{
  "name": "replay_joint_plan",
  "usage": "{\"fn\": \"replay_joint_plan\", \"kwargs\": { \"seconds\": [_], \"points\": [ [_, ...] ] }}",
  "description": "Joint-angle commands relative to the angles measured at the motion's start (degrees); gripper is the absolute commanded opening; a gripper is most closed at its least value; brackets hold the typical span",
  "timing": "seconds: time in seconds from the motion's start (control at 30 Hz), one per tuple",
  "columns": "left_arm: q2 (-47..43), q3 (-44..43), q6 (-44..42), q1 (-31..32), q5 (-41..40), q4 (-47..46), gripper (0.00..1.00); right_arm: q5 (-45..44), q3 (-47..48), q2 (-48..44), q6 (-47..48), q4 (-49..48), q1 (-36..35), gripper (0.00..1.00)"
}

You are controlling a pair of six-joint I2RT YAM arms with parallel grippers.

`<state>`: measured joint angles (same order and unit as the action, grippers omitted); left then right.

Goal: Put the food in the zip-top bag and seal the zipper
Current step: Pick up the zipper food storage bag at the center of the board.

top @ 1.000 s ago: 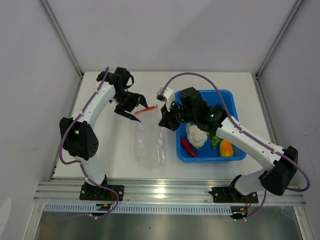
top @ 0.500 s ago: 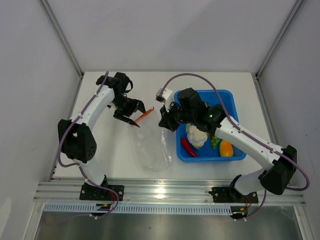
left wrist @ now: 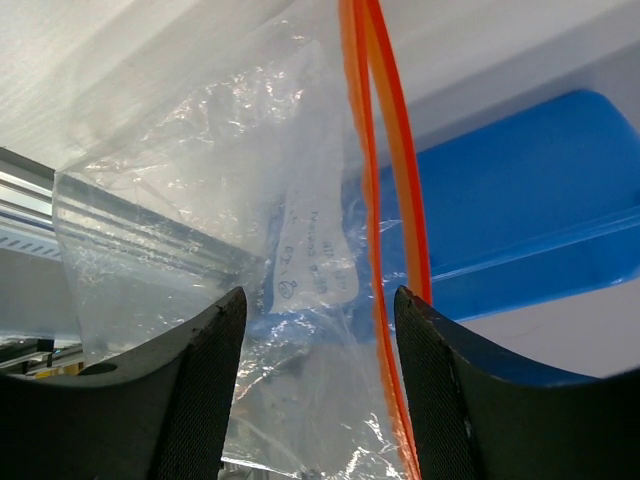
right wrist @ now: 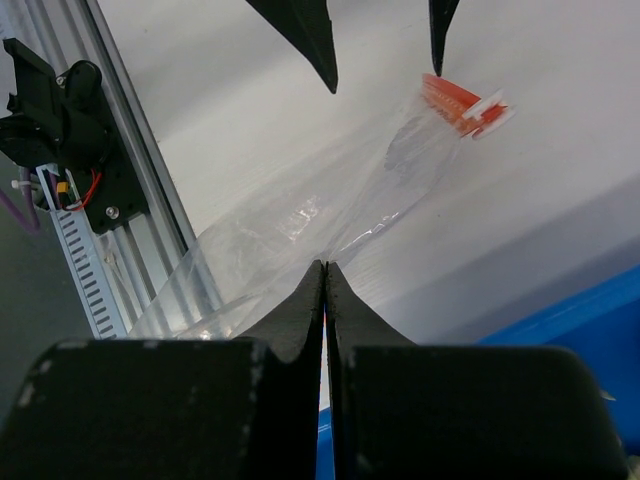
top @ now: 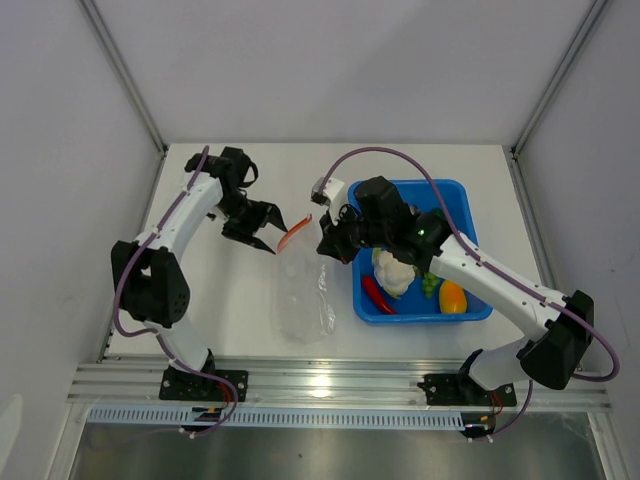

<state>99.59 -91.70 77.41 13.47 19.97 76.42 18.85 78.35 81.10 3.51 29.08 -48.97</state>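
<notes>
The left gripper (top: 272, 231) has its jaws apart, with the orange zipper (top: 294, 232) of the clear bag (top: 300, 290) between them. The right gripper (top: 325, 247) is pinched tight on the bag's right edge. The bag hangs from the right gripper beside the blue tray (top: 455, 190), which holds the food (top: 395, 272).

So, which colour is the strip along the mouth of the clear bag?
Red-orange; the zipper strip shows best in the left wrist view.
</notes>
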Motion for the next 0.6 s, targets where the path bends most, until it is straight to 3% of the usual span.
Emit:
{"fn": "replay_joint_plan", "kwargs": {
  "seconds": [0.0, 0.4, 0.57],
  "points": [
    [-3.5, 1.5, -0.9, 0.1, 2.2, 0.0, 0.63, -0.2, 2.0, -0.4, 1.1, -0.8, -0.5, 0.00],
    [-2.1, 1.2, -2.4, 0.6, 2.5, -1.0, 0.61, -0.3, 2.2, 0.0, 1.2, -0.9, -0.8, 0.00],
    [-0.6, 0.4, -4.2, 0.9, 2.7, -0.2, 0.51, -0.6, 2.5, 0.2, 1.3, -0.8, -0.9, 0.00]
  ]
}}
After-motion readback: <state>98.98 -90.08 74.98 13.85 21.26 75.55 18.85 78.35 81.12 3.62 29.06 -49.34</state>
